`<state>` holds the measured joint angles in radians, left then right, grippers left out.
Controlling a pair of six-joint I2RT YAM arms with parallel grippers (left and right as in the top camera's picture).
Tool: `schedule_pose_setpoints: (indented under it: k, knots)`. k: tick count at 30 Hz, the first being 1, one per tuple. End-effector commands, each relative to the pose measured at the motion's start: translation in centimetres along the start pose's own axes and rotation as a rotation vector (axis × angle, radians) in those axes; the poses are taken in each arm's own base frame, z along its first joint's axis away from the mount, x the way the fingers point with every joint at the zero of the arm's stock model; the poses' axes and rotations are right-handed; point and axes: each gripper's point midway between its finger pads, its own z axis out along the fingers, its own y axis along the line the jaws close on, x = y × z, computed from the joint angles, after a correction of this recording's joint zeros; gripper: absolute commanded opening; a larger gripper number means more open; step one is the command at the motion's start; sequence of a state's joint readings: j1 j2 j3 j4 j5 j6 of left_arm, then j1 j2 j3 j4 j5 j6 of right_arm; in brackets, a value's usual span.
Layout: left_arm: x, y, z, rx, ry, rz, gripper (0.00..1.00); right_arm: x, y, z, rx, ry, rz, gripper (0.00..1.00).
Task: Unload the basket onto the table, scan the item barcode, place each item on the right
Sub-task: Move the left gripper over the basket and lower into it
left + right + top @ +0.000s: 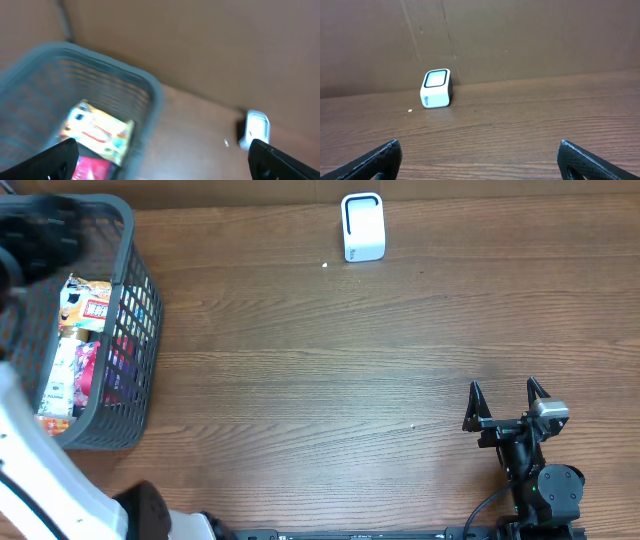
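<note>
Several snack packets fill a grey basket (125, 240) at the table's left edge. A yellow-and-white packet (97, 131) lies on top, a pink one (92, 167) beside it. No barcode is legible. My left gripper (161, 162) hangs open above the basket's far corner, holding nothing; its black wrist (40, 235) shows blurred over the basket. The white barcode scanner (362, 227) stands at the table's far edge, also the scanner (436, 88) ahead of the right arm. My right gripper (505, 395) rests open and empty near the front right.
A brown cardboard wall (520, 40) backs the table behind the scanner. Bare wooden tabletop (330, 370) stretches between basket and right arm. The left arm's white base (40, 480) sits at the front left.
</note>
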<state>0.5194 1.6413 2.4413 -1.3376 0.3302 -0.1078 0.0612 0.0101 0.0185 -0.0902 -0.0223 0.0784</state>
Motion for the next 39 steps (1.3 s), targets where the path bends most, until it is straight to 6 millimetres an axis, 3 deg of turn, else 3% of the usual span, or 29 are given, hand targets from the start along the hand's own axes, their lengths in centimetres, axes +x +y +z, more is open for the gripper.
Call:
schedule_pose_setpoints:
  k: [1,7,9,12,15,18,22,25,29,32,35,39]
  knots:
    - [-0.5,2.9,-1.3,-0.01,-0.015,-0.117,1.0,0.2,0.2,0.0,-0.013,-0.002,0.006,1.0]
    - [5.1,13.1,-0.6,-0.4,0.175,-0.454,1.0,0.2,0.2,0.0,-0.013,-0.002,0.006,1.0]
    - [7.4,14.8,0.7,-0.468,0.275,-0.507,1.0,0.2,0.2,0.0,-0.013,-0.002,0.006,1.0]
    - [9.0,15.6,2.5,-0.474,0.36,-0.534,1.0,0.2,0.2,0.0,-0.013,-0.002,0.006,1.0]
    - [10.5,17.7,5.6,-0.493,0.435,-0.552,1.0,0.2,0.2,0.0,-0.013,-0.002,0.006,1.0]
    - [12.1,18.5,7.6,-0.482,0.508,-0.563,1.0,0.2,0.2,0.0,-0.013,-0.002,0.006,1.0]
    - [15.0,17.6,11.1,-0.346,0.652,-0.566,1.0,0.2,0.2,0.0,-0.013,-0.002,0.006,1.0]
    - [16.3,17.3,12.4,-0.339,0.705,-0.561,1.0,0.2,0.2,0.0,-0.013,-0.002,0.006,1.0]
    - [16.6,17.6,12.3,-0.399,0.719,-0.512,1.0,0.2,0.2,0.0,-0.013,-0.002,0.006,1.0]
    - [18.7,16.8,11.9,-0.395,0.797,-0.505,1.0,0.2,0.2,0.0,-0.013,-0.002,0.006,1.0]
    - [20.7,18.5,9.4,-0.573,0.849,-0.48,1.0,0.2,0.2,0.0,-0.013,-0.002,0.006,1.0]
    - [19.8,18.4,6.9,-0.606,0.797,-0.482,1.0,0.2,0.2,0.0,-0.013,-0.002,0.006,1.0]
